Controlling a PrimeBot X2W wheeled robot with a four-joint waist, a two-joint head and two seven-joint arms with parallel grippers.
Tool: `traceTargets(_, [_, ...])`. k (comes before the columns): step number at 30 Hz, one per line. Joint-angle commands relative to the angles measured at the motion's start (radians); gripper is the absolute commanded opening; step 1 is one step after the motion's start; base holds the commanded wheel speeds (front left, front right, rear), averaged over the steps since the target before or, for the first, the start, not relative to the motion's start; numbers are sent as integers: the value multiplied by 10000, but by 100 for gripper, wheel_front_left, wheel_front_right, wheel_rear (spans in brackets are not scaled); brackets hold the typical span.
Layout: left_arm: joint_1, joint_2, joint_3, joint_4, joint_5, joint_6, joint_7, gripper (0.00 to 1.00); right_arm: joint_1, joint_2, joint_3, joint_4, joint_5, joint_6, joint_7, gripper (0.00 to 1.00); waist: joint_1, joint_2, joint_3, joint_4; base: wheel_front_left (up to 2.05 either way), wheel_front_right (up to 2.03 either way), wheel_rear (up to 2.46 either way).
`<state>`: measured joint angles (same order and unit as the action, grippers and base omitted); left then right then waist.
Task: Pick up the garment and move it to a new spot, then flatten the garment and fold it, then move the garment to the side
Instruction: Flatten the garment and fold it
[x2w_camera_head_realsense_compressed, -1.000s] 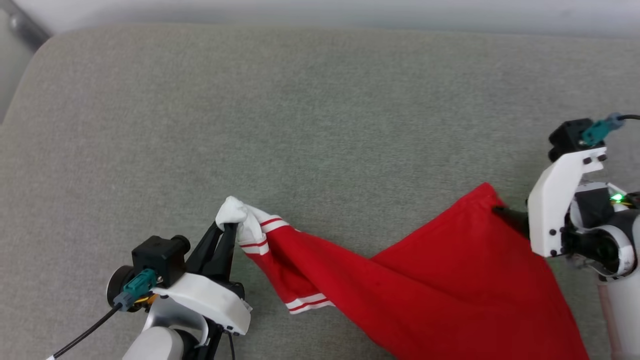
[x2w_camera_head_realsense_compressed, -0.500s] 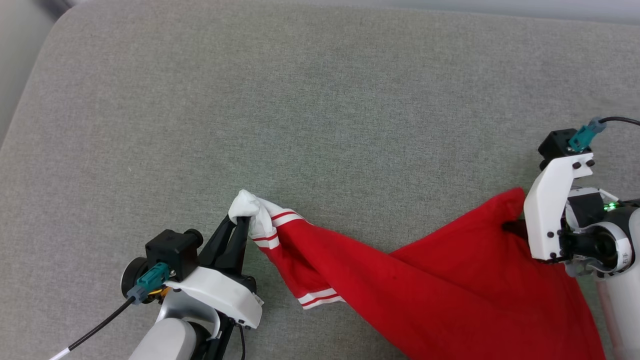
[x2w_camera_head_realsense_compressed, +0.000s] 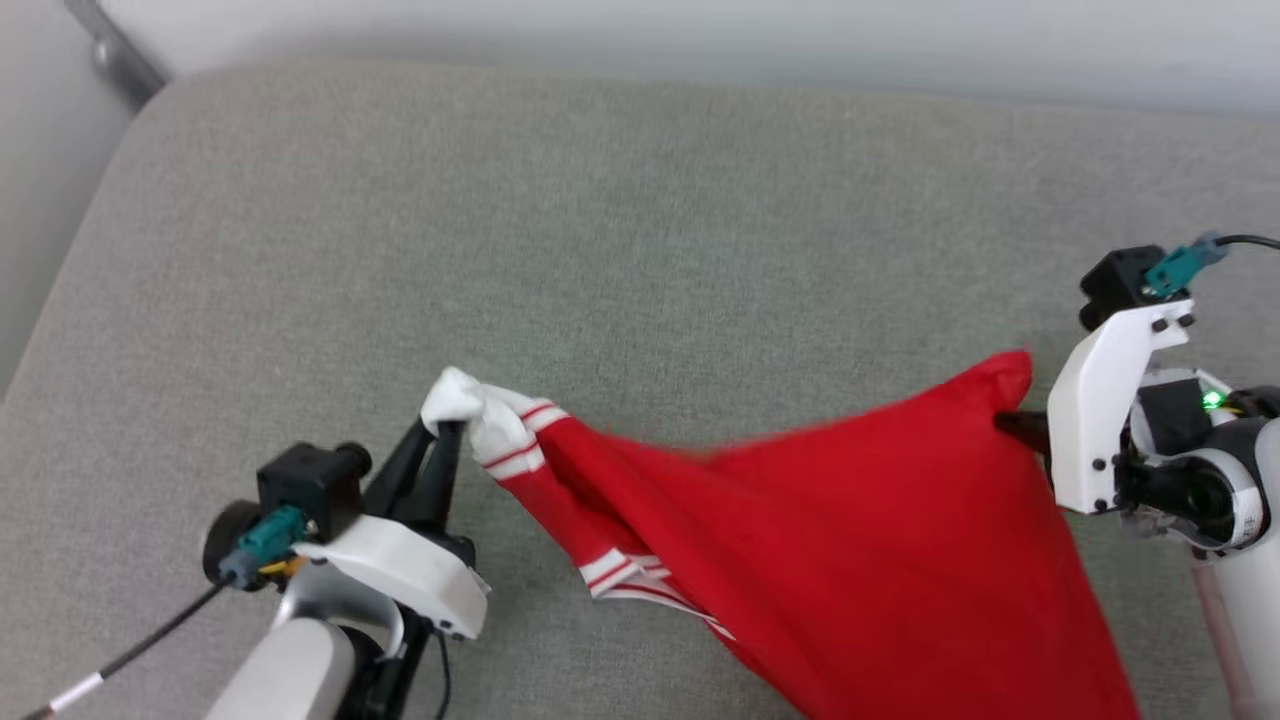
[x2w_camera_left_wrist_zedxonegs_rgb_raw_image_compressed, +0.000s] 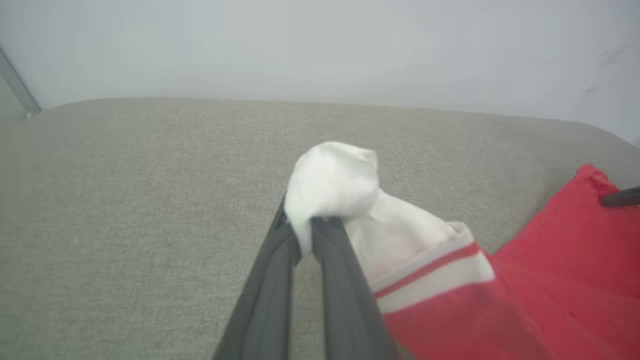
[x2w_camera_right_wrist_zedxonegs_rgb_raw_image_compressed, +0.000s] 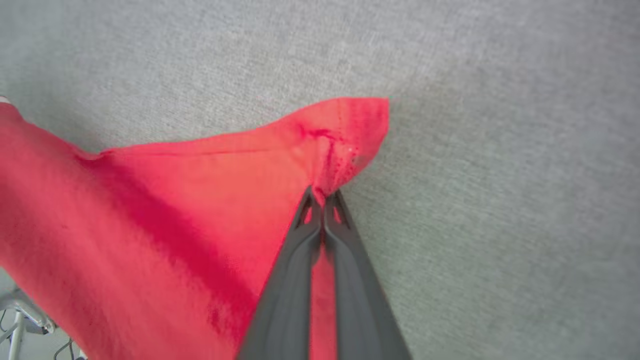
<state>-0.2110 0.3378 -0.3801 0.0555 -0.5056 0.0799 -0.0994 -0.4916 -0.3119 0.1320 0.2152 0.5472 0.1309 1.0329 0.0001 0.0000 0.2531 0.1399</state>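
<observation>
On the left, the left gripper (x2w_camera_head_realsense_compressed: 446, 432) is pinching the white sleeve end of the garment (x2w_camera_head_realsense_compressed: 850, 530). The garment is stretching rightward over the grey cushion (x2w_camera_head_realsense_compressed: 640, 230), long axis left to right, sleeve pointing left. The right gripper (x2w_camera_head_realsense_compressed: 1008, 424) is clamping its red corner. It looks like the pick-up-and-move step; next, both arms should travel together.
</observation>
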Motion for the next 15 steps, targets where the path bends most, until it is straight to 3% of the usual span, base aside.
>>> traceTargets(1, [-290, 157, 101, -20, 5, -29, 74, 0, -127, -73, -43, -69, -30, -4, -316, 0, -1, 0, -621, -211, 0, 0, 0])
traceTargets(10, [-2158, 682, 250, 697, 108, -389, 804, 0, -638, -270, -453, 158, -655, -4, -1585, 0, -1, 0, -1875, -706, 0, 0, 0])
traceTargets(15, [-3958, 549, 299, 1731, 182, -544, 1107, 0, -1434, -324, -784, 441, -1041, -5, -2255, 0, -1, 0, -2055, -953, 0, 0, 0])
